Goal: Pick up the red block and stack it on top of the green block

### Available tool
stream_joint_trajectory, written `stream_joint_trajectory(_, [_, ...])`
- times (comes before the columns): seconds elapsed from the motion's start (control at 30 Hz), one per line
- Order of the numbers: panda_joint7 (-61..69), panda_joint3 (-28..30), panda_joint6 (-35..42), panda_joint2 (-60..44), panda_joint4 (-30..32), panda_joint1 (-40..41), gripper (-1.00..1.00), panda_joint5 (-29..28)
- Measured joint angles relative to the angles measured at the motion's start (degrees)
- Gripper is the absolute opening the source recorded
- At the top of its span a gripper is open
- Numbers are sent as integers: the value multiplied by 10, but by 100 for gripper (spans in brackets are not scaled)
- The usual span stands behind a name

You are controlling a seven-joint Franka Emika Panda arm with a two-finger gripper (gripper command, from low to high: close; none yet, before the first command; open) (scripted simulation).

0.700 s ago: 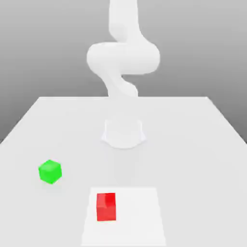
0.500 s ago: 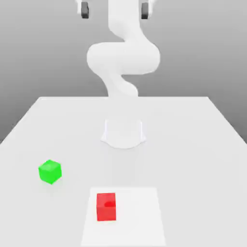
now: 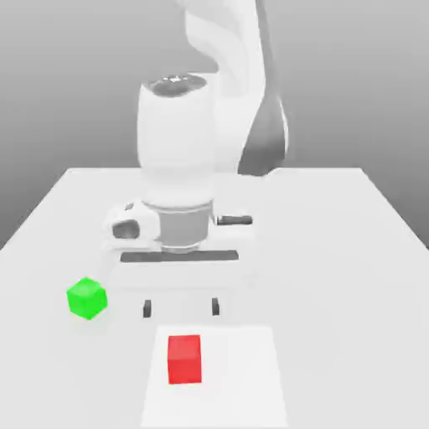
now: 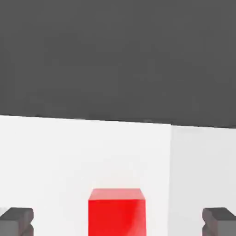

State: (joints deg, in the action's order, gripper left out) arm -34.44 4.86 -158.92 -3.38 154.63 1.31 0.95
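The red block (image 3: 184,359) rests on a lighter square patch of the table near the front edge. The green block (image 3: 87,298) sits on the table toward the exterior view's left, apart from the red one. My gripper (image 3: 181,307) hangs open just behind and slightly above the red block, its two dark fingertips (image 3: 147,308) spread wide with nothing between them. In the hand view the red block (image 4: 117,211) lies centred between the two fingertips (image 4: 16,220), a short way ahead of them.
The white table (image 3: 335,251) stretches wide on both sides. A paler square patch (image 3: 243,377) marks the front middle. The arm's bulky white body (image 3: 180,151) stands over the table's centre, behind the blocks.
The arm has swung down from high above the table, bringing the hand low and close behind the red block. Neither block has moved.
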Motion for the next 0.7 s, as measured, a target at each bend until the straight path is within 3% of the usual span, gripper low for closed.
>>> stream_joint_trajectory(0.17, [20, -18, -85, -104, -10, 13, 0, 24])
stream_joint_trajectory(0.2, [22, -22, -99, -120, -12, 16, -100, 27])
stream_joint_trajectory(0.43, [21, -23, -100, -121, -12, 17, -100, 25])
stream_joint_trajectory(0.63, [-2, -9, -8, -12, 5, 14, -100, -1])
stream_joint_trajectory(0.7, [-39, 8, 7, 16, 18, 47, -100, -12])
